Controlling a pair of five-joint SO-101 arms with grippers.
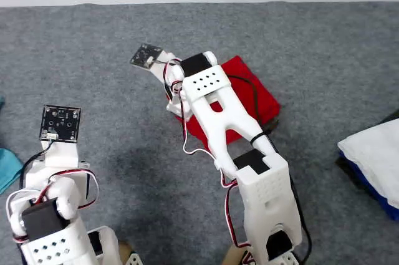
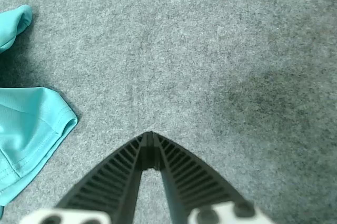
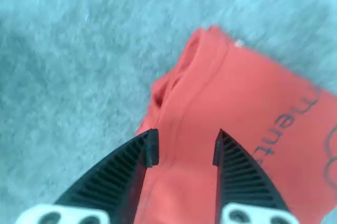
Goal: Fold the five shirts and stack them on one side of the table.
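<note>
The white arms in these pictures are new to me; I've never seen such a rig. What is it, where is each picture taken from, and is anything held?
These are two small robot arms at a grey table. Each ends in an end effector, a two-part claw. The high view looks down from a fixed camera. In it the left arm sits near the camera and the right arm stretches over a red shirt. The other two pictures come from cameras on the wrists, looking out past each claw. The left end effector is shut on nothing above bare table, beside a teal shirt. The right end effector is open over the red shirt's edge and grips nothing. At the table's right edge a white shirt lies on a blue shirt.
</note>
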